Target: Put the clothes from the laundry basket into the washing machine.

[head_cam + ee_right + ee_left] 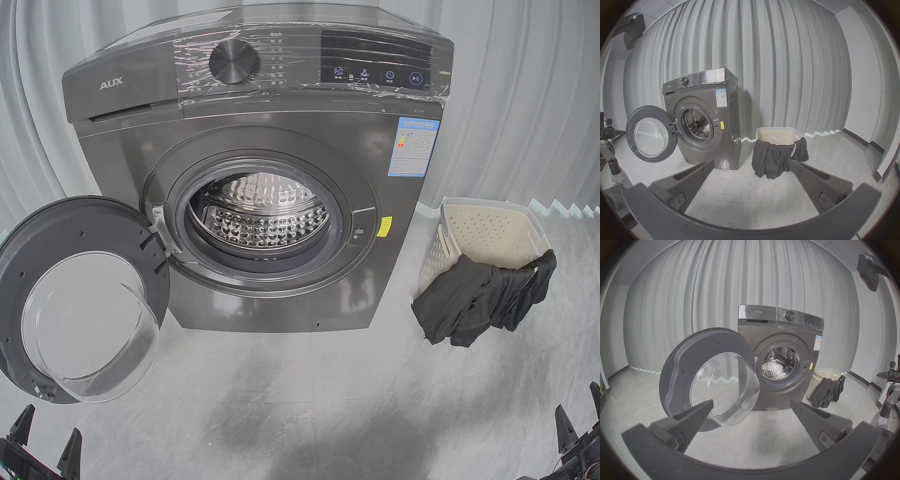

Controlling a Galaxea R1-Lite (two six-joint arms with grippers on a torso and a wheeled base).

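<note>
While dark clothes (pixel 481 297) are hanging over the rim of the laundry basket (pixel 494 231) (beside the open-doored washing machine (pixel 262 131)), the left gripper (pixel 50 431) and right gripper (pixel 578 406) are hovering low, fingers spread, grasping nothing.

We see soft, even, fairly bright light all round the washer (pixel 125 156). It throws a faint shadow on the curtain (pixel 775 78) just behind it. Glare streaks the film (pixel 294 75) on its top panel, its drum (pixel 265 212) glints, and its door glass (pixel 87 319) catches pale reflections. Both wrist views bow the curtain's folds and go dark at the corners.
</note>
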